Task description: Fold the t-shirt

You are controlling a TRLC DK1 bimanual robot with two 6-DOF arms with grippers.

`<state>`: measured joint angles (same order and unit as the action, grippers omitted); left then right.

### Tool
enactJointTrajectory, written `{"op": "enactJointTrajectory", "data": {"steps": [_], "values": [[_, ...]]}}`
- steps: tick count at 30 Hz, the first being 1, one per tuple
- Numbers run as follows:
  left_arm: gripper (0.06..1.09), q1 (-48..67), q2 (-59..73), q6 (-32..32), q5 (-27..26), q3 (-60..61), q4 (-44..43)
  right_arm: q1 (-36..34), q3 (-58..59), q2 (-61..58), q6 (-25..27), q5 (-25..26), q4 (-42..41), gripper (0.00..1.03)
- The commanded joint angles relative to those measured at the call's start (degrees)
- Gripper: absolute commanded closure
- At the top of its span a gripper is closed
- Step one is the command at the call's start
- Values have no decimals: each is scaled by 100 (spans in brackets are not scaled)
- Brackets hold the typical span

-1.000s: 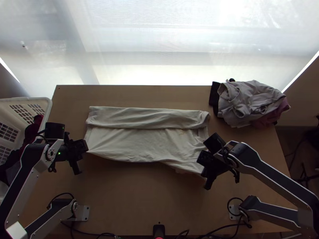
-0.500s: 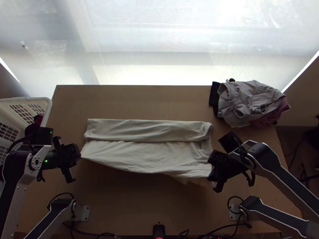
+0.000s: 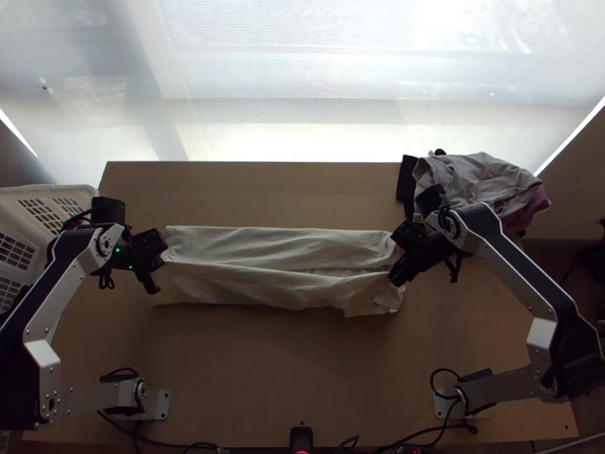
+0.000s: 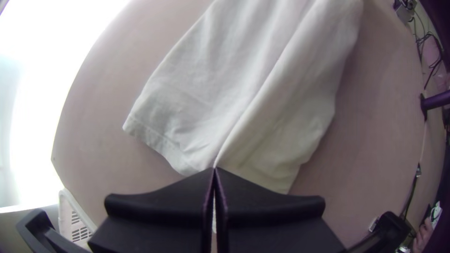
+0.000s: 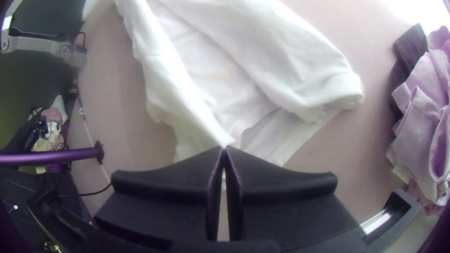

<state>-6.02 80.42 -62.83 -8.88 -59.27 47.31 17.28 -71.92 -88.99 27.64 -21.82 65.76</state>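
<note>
The off-white t-shirt lies as a long strip across the table, its far and near sides both folded inward along its length. At the strip's left end is my left gripper; at its right end is my right gripper. In the left wrist view, my left gripper is shut on the fold edge of the t-shirt. My right gripper, in the right wrist view, is shut on a corner of the raised flap of the t-shirt.
A pile of grey and pink clothes lies at the table's far right, with a dark cloth beside it. A white laundry basket stands at the left edge. Bare wood spans the near part of the table.
The t-shirt slid nearer, then its near side came up and over toward the far fold. Both grippers have moved up the picture with it, the left also rightward and the right leftward.
</note>
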Motion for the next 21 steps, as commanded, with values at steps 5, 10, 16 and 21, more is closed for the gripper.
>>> {"op": "enactJointTrajectory", "data": {"steps": [5,10,16,21], "values": [[105,242,1309,-45,212,-24,-749,-541,-797,-1411,93,170,-239,100],[105,321,1362,34,212,-32,-969,-409,-947,-1876,-48,539,-669,100],[104,251,1538,25,273,-156,-1224,-365,-947,-2131,-215,662,-1021,100],[9,259,1318,60,256,-103,-1250,-260,-815,-2070,-329,882,-898,53]]}}
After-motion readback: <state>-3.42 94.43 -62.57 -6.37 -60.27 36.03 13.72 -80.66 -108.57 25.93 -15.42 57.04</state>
